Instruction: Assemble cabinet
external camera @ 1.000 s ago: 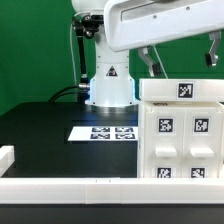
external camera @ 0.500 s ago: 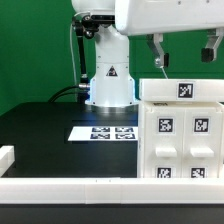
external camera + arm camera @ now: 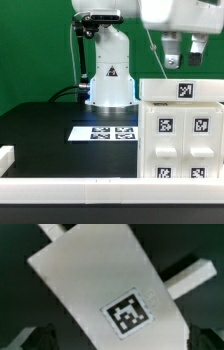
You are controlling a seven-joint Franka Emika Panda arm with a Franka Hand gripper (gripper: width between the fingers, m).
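The gripper (image 3: pixel 184 60) hangs with its fingers spread, holding nothing, right above the cabinet (image 3: pixel 180 135) at the exterior view's right. If it drops off-centre, a finger could clip the top edge and shove the whole thing sideways. Count-wise: one cabinet, five tags showing on it, one marker board (image 3: pixel 101 132).

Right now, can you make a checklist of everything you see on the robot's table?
Surface: black table with a white rail along the near edge.
Job's things: white cabinet at the exterior view's right, tagged blocks on its front.
Clutter: marker board lying flat near the robot base.
Grippers: gripper open, hanging above the cabinet, holding nothing.
Cables: dark cable beside the base.
Surroundings: green backdrop.
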